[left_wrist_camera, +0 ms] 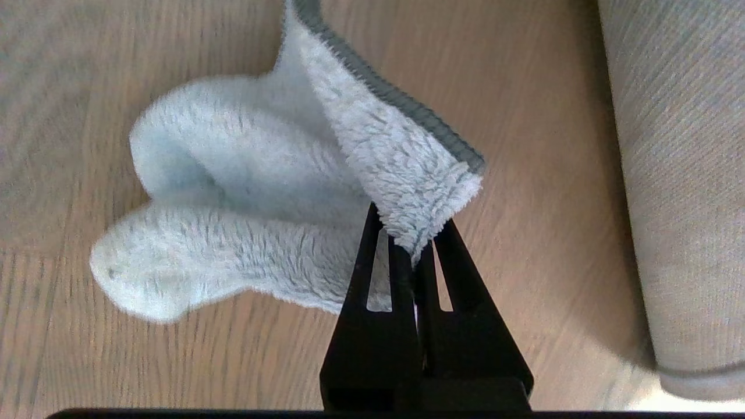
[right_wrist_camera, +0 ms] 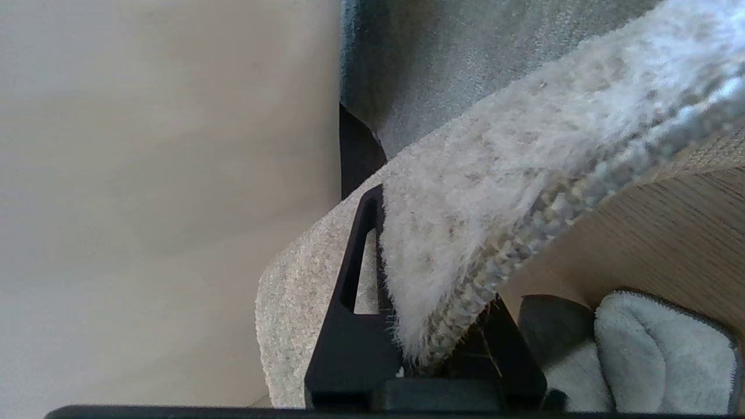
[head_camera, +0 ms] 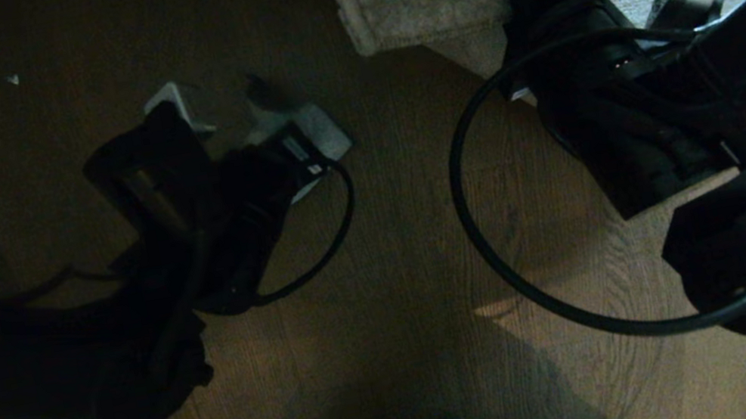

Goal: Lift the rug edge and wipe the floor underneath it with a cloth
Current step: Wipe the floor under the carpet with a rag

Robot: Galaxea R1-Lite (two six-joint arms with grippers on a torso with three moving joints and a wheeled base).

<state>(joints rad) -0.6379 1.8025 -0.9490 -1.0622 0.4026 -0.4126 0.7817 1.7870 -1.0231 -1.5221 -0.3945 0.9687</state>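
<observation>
Left pincer (left_wrist_camera: 414, 247) pinching fluffy pale grey-green cloth (left_wrist_camera: 250, 233) above brown wood-grain plank floor (left_wrist_camera: 553, 174); right pincer (right_wrist_camera: 433, 326) clamping raised grey-beige plush rug edge (right_wrist_camera: 495, 233) (woven backing exposed).

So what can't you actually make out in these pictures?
- Head view: part of the cloth the left gripper holds is hidden under the dark left arm.
- Head view: the right gripper's fingertips pinching the rug edge are hidden under its own body.
- Left wrist view: the cloth's far end is cut off by the picture's edge.
- Right wrist view: the floor beneath the lifted rug is mostly hidden by the rug.
</observation>
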